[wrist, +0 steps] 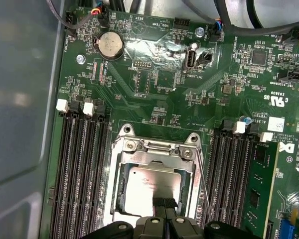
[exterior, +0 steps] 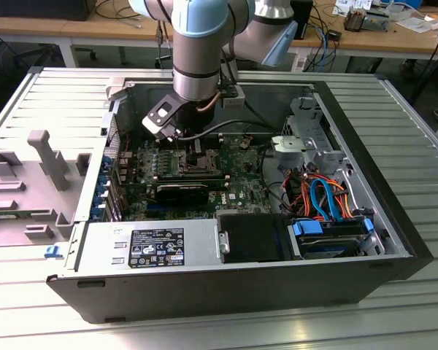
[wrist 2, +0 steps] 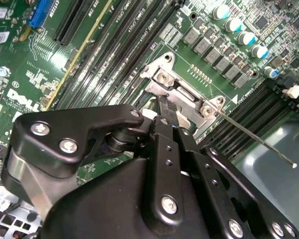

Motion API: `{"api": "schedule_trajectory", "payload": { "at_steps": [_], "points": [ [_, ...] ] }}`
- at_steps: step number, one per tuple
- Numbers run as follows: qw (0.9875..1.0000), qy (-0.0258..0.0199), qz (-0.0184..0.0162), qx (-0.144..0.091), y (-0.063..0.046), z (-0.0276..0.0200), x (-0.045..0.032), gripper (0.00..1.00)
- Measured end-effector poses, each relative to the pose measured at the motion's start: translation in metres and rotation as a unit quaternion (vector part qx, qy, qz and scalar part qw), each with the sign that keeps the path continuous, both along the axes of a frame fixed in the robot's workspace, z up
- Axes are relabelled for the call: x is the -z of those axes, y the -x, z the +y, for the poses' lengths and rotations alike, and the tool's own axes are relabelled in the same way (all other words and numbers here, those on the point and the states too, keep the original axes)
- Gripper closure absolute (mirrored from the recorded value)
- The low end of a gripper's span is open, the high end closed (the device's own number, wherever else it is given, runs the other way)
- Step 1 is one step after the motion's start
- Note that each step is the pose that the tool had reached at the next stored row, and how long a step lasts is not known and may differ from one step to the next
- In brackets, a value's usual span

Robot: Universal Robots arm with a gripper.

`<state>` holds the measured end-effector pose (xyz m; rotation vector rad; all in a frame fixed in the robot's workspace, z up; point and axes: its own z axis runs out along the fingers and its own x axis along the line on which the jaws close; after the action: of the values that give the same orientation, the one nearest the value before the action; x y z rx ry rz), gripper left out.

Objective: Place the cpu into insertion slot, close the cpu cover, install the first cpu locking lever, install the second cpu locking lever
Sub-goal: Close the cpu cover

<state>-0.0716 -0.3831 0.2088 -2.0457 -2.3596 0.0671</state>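
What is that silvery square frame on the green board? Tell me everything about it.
The thin silver-grey square metal frame plate lies down on the green circuit board, between rows of black memory slots. Its square cutout shows a dull silver chip top. The black pincer sits at one edge; a thin metal rod flanks it.

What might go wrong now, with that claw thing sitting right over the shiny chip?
1. The end effector is down at the cpu, inside the cpu cover. A skewed push might scratch or shift the chip.
2. One locking lever looks unlatched, so the cover may lift again.
3. The memory slots flank the socket closely, and the bulky end effector might knock them.
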Motion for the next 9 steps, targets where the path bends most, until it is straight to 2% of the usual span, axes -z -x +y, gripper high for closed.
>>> {"api": "schedule_trajectory", "payload": {
  "at_steps": [4,7,9],
  "points": [
    [1.0,-0.0009,0.0003,0.0,-0.005,0.0009,-0.0088,0.89],
    [1.0,-0.004,0.0005,0.0,-0.006,0.0011,-0.0209,0.89],
    [1.0,-0.0065,0.0012,0.0,-0.008,0.0011,-0.0256,0.89]
  ]
}}
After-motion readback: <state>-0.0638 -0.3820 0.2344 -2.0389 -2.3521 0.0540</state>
